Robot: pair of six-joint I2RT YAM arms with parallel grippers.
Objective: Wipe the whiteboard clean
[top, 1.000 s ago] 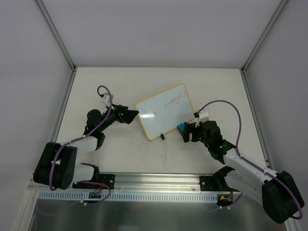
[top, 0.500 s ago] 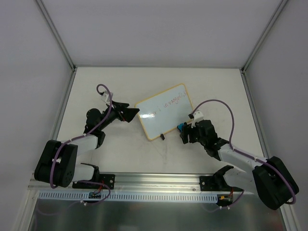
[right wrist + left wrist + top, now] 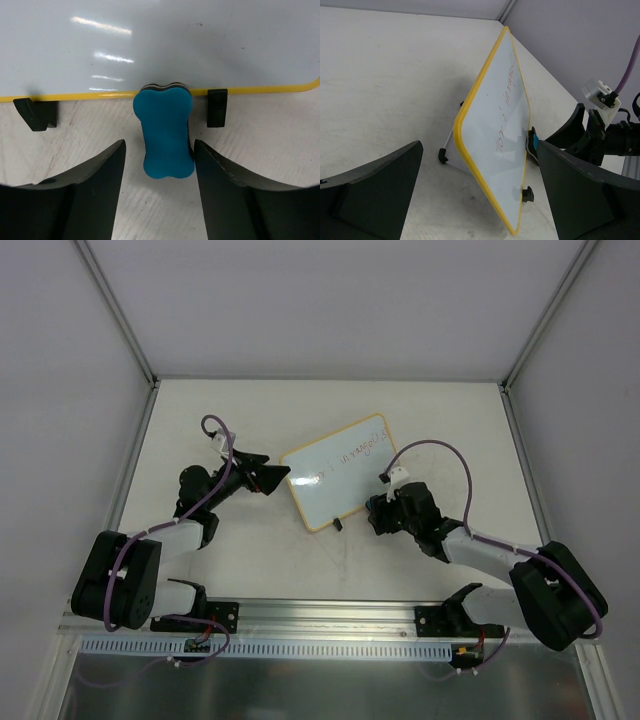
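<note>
Wide view first: the pale table (image 3: 250, 560) fills the floor of the cell, and the whiteboard (image 3: 340, 472) sits near its middle, turned askew, with one arm closing in from each side. The left wrist camera shows the board is not lying flat. It is propped at a tilt, with a thin support leg (image 3: 447, 145) ending in a black foot behind it.

On to the arms. The left gripper (image 3: 272, 476) is high at the board's left corner with its fingers spread wide and nothing between them. From its own camera the yellow-framed corner shows in the gap between them, and whether a finger touches it cannot be told.

Over on the other side, the right gripper (image 3: 377, 512) is right up at the board's lower long edge. Its fingers stand on either side of the blue eraser (image 3: 164, 135), which butts end-on against the yellow frame. A strip of table shows between the eraser and the finger on the left of the wrist view, while the other finger is hard up beside it. That does not yet count as a pinch.

Now the small stuff. Two black clips (image 3: 217, 107) flank the eraser on that edge, one to each side. Faint red writing (image 3: 507, 115) runs along the glossy white surface.
</note>
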